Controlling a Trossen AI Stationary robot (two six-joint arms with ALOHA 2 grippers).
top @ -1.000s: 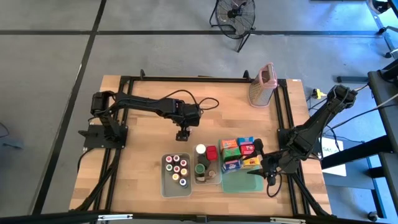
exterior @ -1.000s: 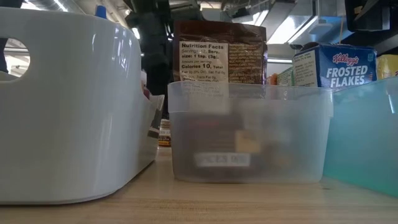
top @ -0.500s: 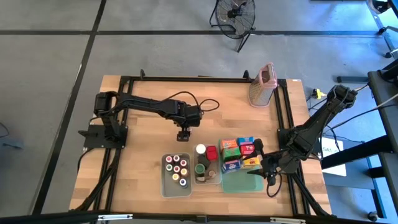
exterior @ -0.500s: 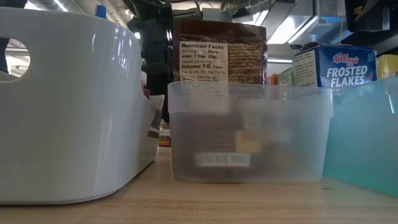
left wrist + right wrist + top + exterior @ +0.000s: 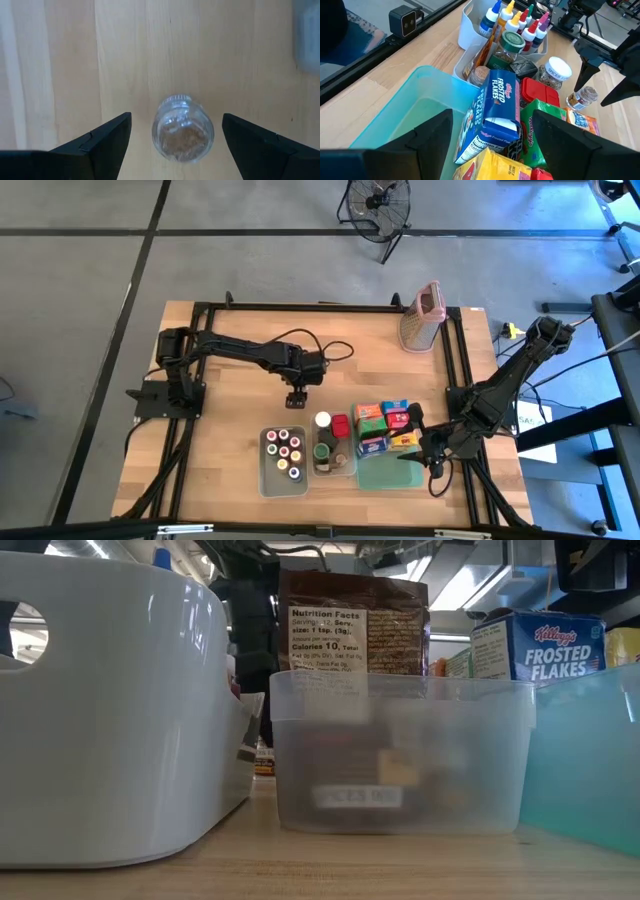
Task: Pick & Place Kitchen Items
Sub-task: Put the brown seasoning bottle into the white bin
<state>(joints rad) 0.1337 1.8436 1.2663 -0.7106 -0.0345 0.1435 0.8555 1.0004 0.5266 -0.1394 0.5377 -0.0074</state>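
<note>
The left gripper hangs above a small glass jar, fingers wide, one on each side. The jar probably stands upright, its long axis toward the wrist. The right gripper waits farther off, fingers also apart.

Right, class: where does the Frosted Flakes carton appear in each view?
High view: Frosted Flakes carton, blue, at the green tray's edge.
Low view: upper right, behind the clear tub.
Left wrist view: not in it.
Right wrist view: centre, inside the tray, at its edge.
Shared landmark: the green tray.
</note>
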